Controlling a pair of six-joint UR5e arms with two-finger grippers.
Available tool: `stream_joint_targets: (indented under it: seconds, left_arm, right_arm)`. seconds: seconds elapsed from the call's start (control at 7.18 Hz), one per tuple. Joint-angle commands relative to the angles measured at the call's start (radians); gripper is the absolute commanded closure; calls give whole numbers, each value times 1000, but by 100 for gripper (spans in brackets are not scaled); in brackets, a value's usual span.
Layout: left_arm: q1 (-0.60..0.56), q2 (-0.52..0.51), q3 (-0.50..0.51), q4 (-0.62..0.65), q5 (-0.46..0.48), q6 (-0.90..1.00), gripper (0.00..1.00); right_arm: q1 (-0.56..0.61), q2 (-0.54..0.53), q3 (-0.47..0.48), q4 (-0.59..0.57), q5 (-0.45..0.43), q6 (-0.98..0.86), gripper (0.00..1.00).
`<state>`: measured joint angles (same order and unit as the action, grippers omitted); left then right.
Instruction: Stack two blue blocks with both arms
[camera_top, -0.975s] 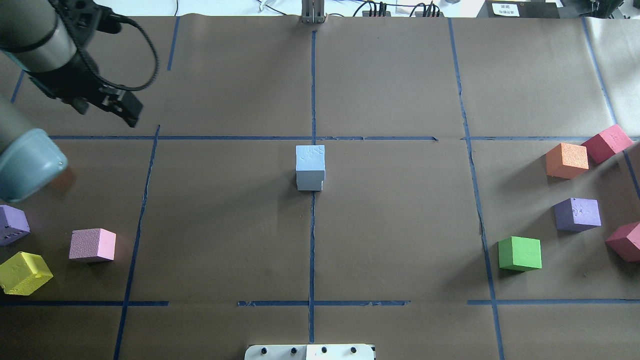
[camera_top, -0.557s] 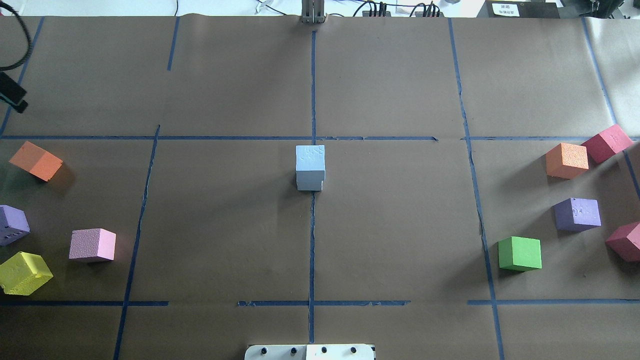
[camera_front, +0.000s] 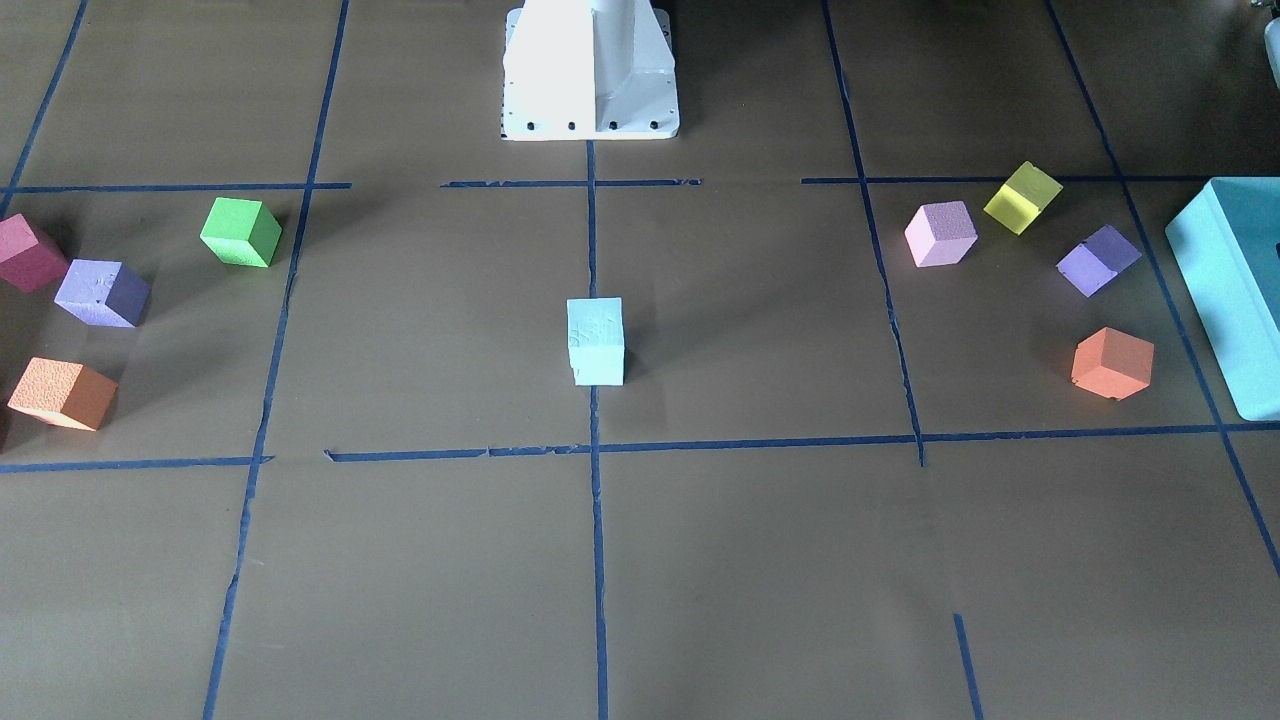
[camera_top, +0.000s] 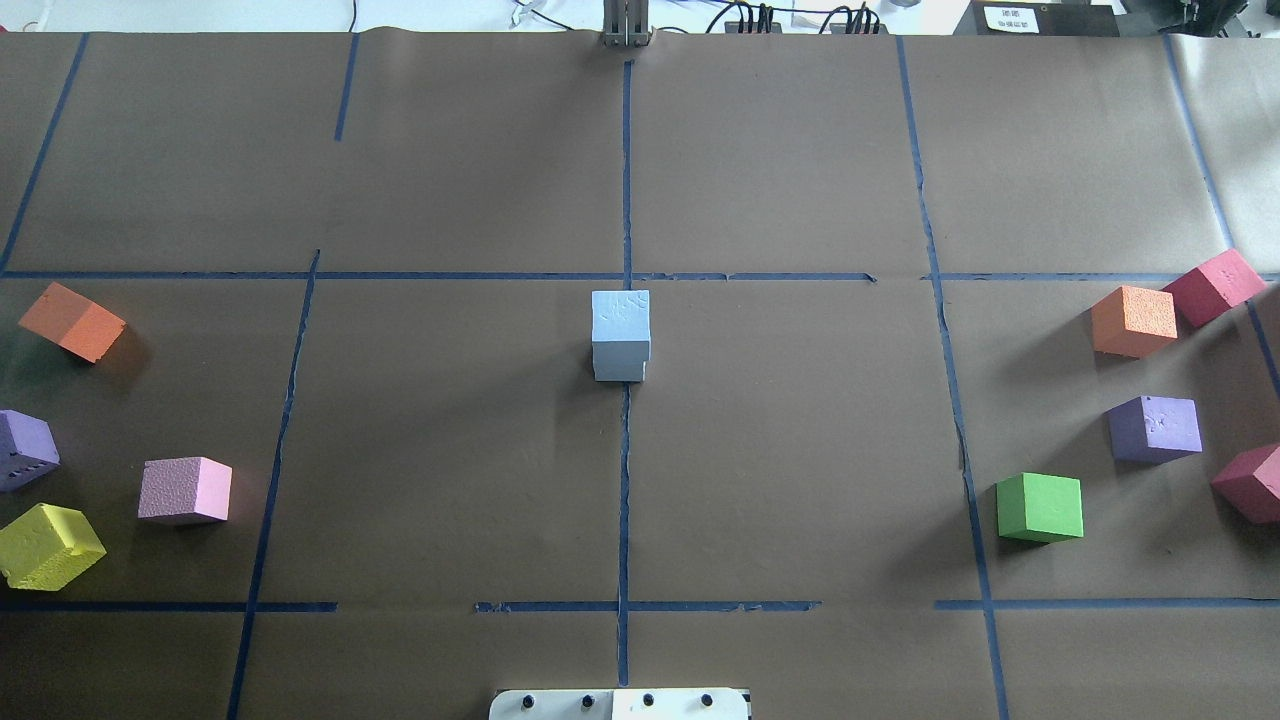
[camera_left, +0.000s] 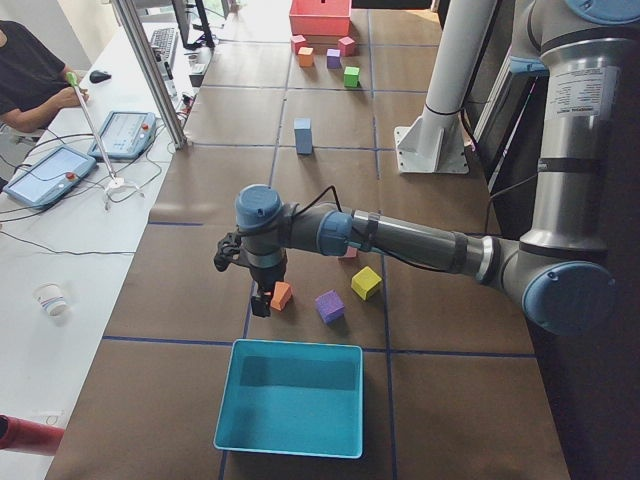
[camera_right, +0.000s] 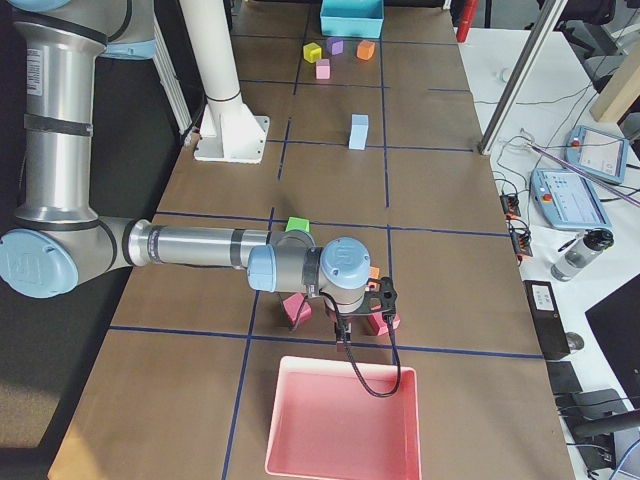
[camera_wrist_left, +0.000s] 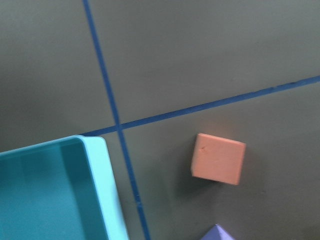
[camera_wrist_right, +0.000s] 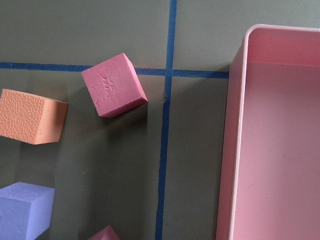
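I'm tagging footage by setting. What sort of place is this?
Probably a robotics lab: a robot arm over a taped-grid table, coloured foam cubes, and operator tablets on a side bench.

Even, soft shadows, mild wrist blur

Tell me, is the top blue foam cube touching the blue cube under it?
Touching. The overhead exterior view shows the upper pale blue foam cube resting directly on the lower pale blue foam cube, with no gap.
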<state>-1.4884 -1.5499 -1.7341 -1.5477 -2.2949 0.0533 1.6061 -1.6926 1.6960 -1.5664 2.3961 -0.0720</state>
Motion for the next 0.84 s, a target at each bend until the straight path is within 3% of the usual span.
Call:
stream_joint_targets:
  seconds: [0.0, 0.7]
  left_arm:
    - [-27, 42, 71, -49, -3, 5, 0]
    - [-91, 51, 82, -31, -3, -6, 0]
  right_arm:
    - [-2, 2, -2, 0, -1, 0, 0]
    - [0, 13, 1, 2, -2, 0, 0]
